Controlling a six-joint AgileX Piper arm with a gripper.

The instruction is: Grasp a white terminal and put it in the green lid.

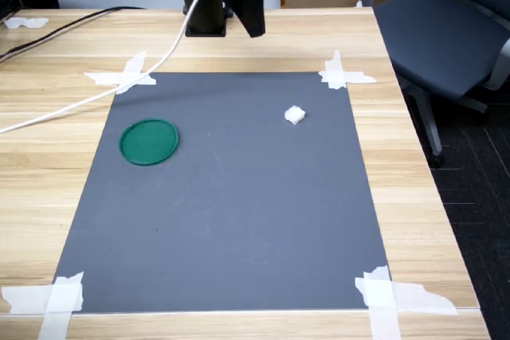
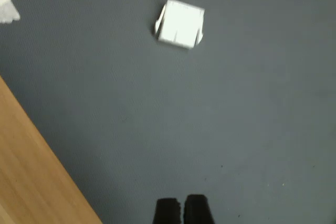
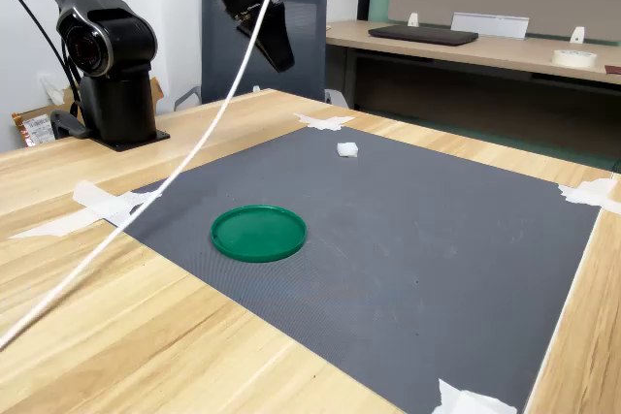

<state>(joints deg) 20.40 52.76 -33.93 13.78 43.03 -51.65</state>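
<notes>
Wooden table (image 1: 239,45) carried a dark grey mat (image 1: 231,205) taped down at its corners, with a blue-grey office chair (image 1: 446,29) partly cut off beyond the first exterior view's right edge. On the mat, the white terminal (image 1: 295,115) sat toward 2 o'clock in the first exterior view, lying alone and well apart from the green lid (image 1: 148,142), which lay flat at about 9 o'clock. The tool (image 2: 182,211) hung above the mat's far edge, holding nothing; in the wrist view only its dark tips showed, nearly together and cropped by the frame. The terminal looked blurred there, so its finer shape was hard to make out.
</notes>
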